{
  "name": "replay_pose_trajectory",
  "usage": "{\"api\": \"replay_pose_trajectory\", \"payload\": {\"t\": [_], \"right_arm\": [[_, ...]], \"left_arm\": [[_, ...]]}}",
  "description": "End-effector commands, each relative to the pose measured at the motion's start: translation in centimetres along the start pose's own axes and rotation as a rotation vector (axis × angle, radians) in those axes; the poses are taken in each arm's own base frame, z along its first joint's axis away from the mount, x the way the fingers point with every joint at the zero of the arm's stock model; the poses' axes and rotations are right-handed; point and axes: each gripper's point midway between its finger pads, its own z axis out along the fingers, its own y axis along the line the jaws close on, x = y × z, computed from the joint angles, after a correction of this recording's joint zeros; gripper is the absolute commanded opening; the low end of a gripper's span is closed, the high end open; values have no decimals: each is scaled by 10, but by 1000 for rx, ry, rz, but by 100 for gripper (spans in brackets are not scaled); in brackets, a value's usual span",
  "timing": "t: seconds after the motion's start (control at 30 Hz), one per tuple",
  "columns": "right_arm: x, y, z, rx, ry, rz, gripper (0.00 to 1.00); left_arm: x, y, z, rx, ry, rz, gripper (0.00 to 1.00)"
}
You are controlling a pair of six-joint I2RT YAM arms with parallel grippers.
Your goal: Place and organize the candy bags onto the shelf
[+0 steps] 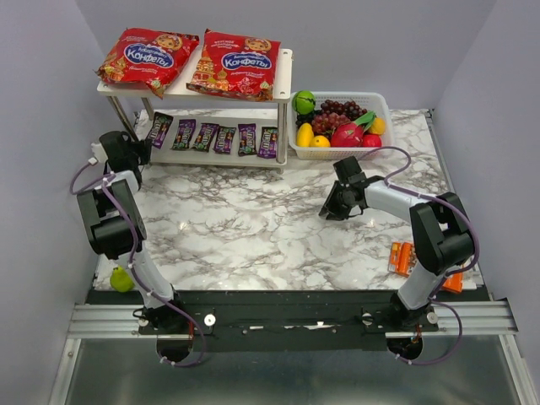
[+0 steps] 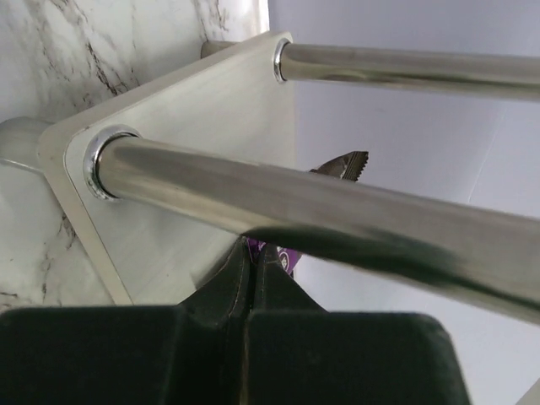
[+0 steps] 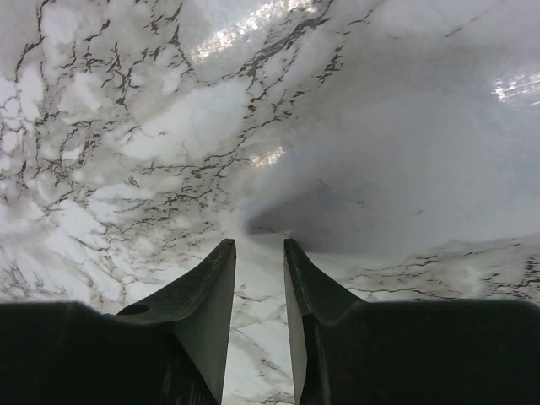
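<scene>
At the left of the overhead view your left gripper (image 1: 139, 152) sits against the end of the shelf (image 1: 219, 158), its tips by the leftmost small packet. In its wrist view the jaws are together (image 2: 251, 253). A purple sliver shows just past them; you cannot tell if it is pinched. Upper left, a red bag (image 1: 148, 57) and a second red bag (image 1: 236, 63) lie on the top tier, with six small packets (image 1: 205, 137) in a row below. Right of centre, your right gripper (image 1: 327, 211) hangs over the marble table (image 1: 236, 228), jaws slightly apart and holding nothing (image 3: 259, 245). Pale grey walls surround the table.
</scene>
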Motion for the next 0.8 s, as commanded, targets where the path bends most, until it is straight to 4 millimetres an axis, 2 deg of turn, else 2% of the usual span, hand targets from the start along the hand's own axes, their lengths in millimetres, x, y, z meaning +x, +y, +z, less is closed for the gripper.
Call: {"api": "replay_pose_trajectory", "payload": {"t": [0.0,0.13,0.47,0.57,0.7,0.77], "right_arm": [[-5,-15,-5,47,-35,49,38],[-6,-21,-5,60,-35,65,38],[-4,-30,-4,85,-25,73,38],[-3,-32,-4,87,-23,73,38],[-4,-33,-3,88,-24,73,38],[-5,-33,-3,87,-22,73,38]], "left_arm": [[-6,-6,15,24,-59,-111,0],[1,4,26,7,-73,-172,0],[15,9,49,-26,-78,-251,1],[14,14,49,-47,-91,-262,4],[16,20,48,-70,-90,-258,18],[17,24,47,-84,-85,-253,21]]}}
